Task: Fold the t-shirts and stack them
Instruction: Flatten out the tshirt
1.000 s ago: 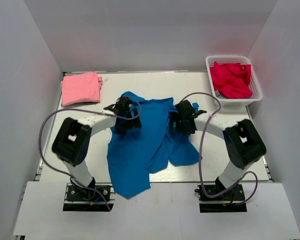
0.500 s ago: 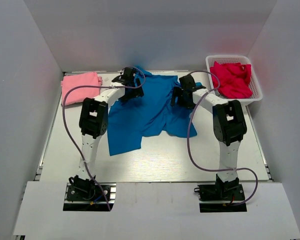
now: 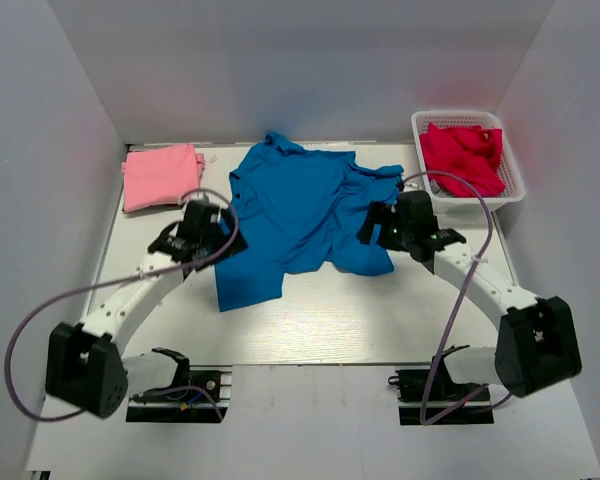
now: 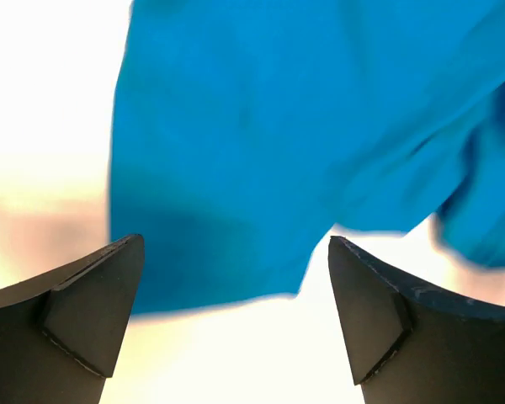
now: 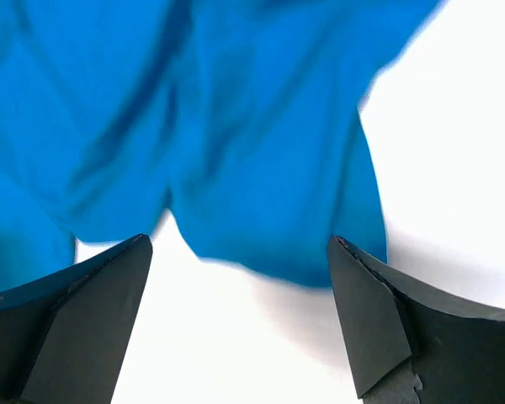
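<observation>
White walls (image 3: 310, 70) enclose a pale table (image 3: 320, 320) where a blue shirt (image 3: 295, 215) lies spread at mid-table, collar away from the arms and hem toward them. Its right side is bunched and creased. The left gripper (image 3: 208, 232) hangs just off the shirt's left edge and the right gripper (image 3: 380, 226) sits over its rumpled right edge. Both wrist views show the jaws wide apart with nothing between them.

A pink shirt (image 3: 162, 177), already folded into a neat square, rests left of the blue shirt and a little farther back, apart from it. A white basket (image 3: 477, 204) stands to the blue shirt's right, also farther back, and holds a crumpled red garment (image 3: 462, 158).

The blue shirt appears laid out but not yet folded. The next move likely calls for smoothing the gathered right side, then pinching the edges to start the first fold. Once folded, it should go onto the pink shirt.
</observation>
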### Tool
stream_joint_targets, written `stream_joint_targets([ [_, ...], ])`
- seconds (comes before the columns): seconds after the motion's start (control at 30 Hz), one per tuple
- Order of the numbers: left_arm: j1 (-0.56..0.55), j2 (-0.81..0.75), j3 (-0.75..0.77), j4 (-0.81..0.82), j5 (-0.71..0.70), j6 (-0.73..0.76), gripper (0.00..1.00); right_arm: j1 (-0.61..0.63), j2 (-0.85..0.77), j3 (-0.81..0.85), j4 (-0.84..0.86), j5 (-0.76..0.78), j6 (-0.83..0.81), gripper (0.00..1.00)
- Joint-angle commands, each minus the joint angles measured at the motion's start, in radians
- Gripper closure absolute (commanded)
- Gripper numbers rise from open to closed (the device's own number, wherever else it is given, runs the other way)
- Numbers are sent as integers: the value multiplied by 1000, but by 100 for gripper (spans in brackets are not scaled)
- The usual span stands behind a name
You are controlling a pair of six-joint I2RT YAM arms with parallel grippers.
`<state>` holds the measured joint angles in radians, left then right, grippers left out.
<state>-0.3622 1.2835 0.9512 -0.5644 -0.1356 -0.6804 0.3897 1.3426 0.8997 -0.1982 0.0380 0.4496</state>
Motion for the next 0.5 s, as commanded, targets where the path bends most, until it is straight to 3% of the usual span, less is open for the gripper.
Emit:
stream_joint_targets([
  [0.0,-12,-81,-196,-74,48,-131,0,-6,-113,-100,22,0,55,10],
  [0.17,-12,-231,-399,-89,97,-189,0,-5,-287,-251,-3,68,95,10],
  [0.37,-12,-155,-411,-34,61,-199,0,-6,-387,-309,-9,111,127,10],
  [0.47,-12,-92,-433,36,71,-189,10,-5,-384,-303,-41,134,126,10],
])
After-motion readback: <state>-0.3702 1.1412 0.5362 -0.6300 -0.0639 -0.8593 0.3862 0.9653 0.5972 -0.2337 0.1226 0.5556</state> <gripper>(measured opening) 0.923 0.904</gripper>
